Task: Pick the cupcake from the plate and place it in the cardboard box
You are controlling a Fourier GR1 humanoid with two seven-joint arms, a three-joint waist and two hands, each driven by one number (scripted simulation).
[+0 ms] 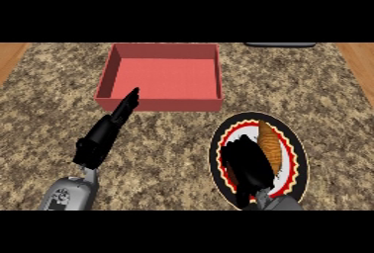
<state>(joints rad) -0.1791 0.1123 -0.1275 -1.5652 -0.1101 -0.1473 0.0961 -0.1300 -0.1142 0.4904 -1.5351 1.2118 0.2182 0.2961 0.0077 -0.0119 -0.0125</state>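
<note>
The cupcake (269,141) is lying on the plate (292,148) at the near right of the desk (168,148), and only a dark brown sliver of it is being shown to the left of the right hand (248,165). That hand is being held low over the plate, directly over the plate's middle, with its fingers apparently being curled down beside the cupcake; whether the cupcake is actually being pinched cannot be told, because the contact is being hidden by the hand's own black bulk.

The step in hand is judged to be the grasp. To do it well, the fingers and thumb should be brought to opposite sides of the cupcake, the closing should be finished before any lifting is attempted, and the plate should not be dragged. The lift should then be made straight up, high enough for the near wall of the cardboard box (161,79) to be cleared, since the box is standing at the far left, well apart from the plate.

The left hand (110,128) is being held out with fingers straight and pressed together, its tips just reaching the box's near wall.

The cupcake's top and full shape are being concealed. A dark object (280,44) at the far edge is being cut off and cannot be identified.
</note>
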